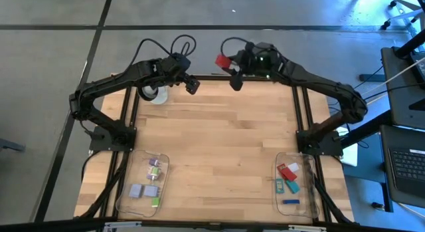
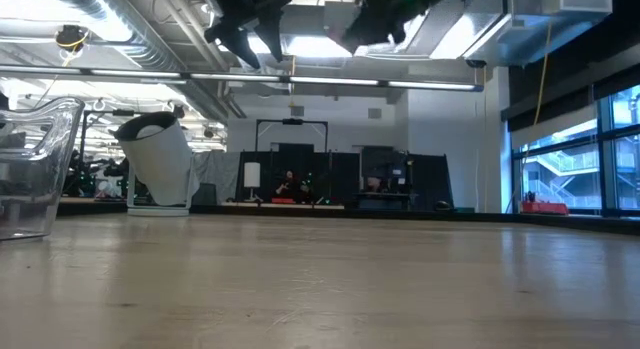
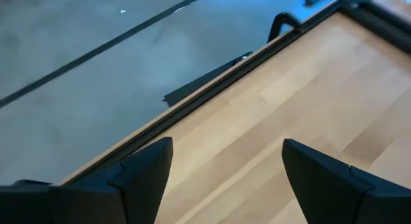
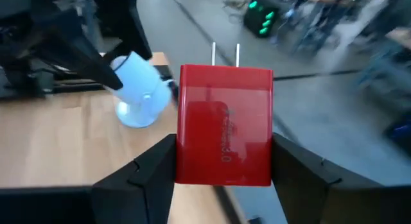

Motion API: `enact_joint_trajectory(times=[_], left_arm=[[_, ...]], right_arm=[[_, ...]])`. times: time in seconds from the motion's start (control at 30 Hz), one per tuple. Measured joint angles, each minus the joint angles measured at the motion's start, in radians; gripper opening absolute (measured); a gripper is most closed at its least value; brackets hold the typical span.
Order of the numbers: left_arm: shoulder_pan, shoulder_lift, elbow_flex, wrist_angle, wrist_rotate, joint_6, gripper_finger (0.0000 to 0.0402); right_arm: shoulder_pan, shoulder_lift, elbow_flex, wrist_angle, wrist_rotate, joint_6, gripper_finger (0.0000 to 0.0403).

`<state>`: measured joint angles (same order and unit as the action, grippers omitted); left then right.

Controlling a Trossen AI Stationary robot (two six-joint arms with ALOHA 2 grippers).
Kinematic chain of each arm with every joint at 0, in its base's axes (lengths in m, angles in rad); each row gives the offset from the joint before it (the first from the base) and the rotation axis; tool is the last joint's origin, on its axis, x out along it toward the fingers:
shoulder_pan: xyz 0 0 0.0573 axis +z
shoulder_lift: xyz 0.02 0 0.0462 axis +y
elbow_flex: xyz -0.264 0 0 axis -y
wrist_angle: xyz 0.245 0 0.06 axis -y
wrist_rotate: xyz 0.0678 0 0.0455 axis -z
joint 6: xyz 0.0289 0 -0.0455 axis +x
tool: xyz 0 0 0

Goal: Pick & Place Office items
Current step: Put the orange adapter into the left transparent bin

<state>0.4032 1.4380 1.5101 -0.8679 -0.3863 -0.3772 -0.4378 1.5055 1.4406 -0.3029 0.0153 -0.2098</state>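
The right gripper (image 4: 221,179) was clamped on a red plug block (image 4: 225,124), so it should carry it slowly to the tray (image 1: 307,159), while the left gripper (image 3: 225,179) hung open

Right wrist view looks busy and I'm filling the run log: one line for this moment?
right gripper: shut on red plug block, raised at table's far edge | left gripper: open, empty, far edge | trays: items inside
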Motion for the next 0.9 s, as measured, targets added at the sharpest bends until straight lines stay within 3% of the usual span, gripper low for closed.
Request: enact_joint_trajectory(times=[0.23, 0.33, 0.53, 0.9], left_arm=[[-0.022, 0.0, 0.0, 0.142, 0.134, -0.029, 0.029], [-0.036, 0.0, 0.0, 0.233, 0.196, -0.016, 0.029], [-0.051, 0.0, 0.0, 0.329, 0.277, 0.008, 0.029], [-0.047, 0.0, 0.0, 0.443, 0.33, -0.04, 0.029]], right_arm=[[0.125, -0.011, 0.0, -0.011, 0.405, -0.201, 0.0214], [0.163, -0.011, 0.0, -0.018, 0.506, -0.245, 0.0214], [0.211, -0.011, 0.0, -0.017, 0.574, -0.275, 0.0214], [0.294, -0.011, 0.0, -0.006, 0.584, -0.388, 0.0213]])
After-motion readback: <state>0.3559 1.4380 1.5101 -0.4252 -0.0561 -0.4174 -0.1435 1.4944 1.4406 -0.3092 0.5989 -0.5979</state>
